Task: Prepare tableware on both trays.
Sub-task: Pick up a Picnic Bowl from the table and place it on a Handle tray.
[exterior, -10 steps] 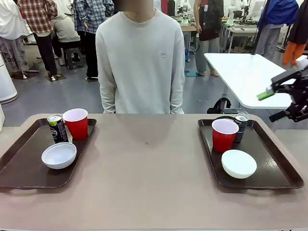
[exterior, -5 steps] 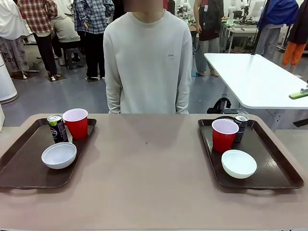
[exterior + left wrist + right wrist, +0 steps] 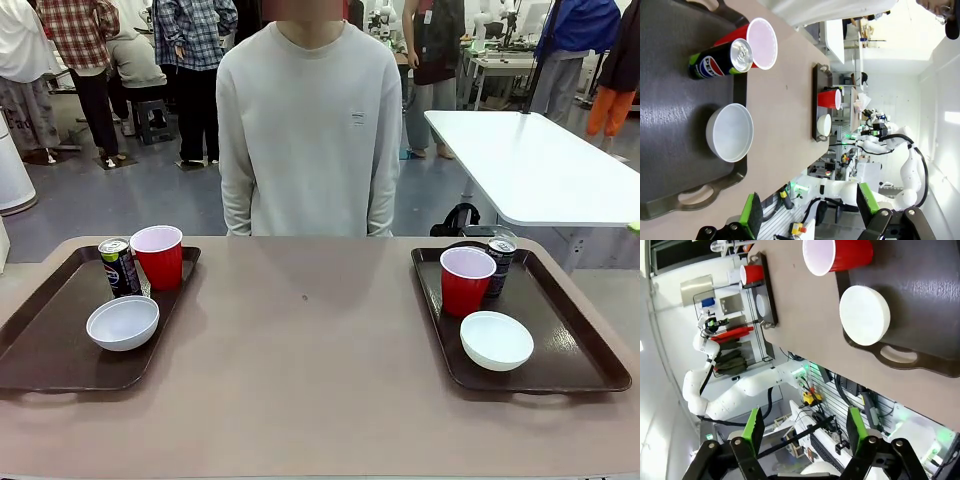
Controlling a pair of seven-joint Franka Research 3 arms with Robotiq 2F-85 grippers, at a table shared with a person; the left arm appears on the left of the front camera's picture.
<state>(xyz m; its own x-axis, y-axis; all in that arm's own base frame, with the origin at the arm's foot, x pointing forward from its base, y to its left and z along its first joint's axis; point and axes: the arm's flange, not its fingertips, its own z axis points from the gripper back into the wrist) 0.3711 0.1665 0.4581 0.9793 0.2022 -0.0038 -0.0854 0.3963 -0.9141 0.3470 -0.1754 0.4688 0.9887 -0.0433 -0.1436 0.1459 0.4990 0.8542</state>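
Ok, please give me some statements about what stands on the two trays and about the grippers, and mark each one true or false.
1. The left tray holds a red cup, a Pepsi can and a white bowl. True.
2. The bowl on the right tray lies upside down. False: this bowl sits upright, open side up.
3. The right tray's can stands behind its red cup, on the person's side. True.
4. The left gripper grips the Pepsi can. False: it is open and holds nothing.
5. The right gripper is open, off the table. True.
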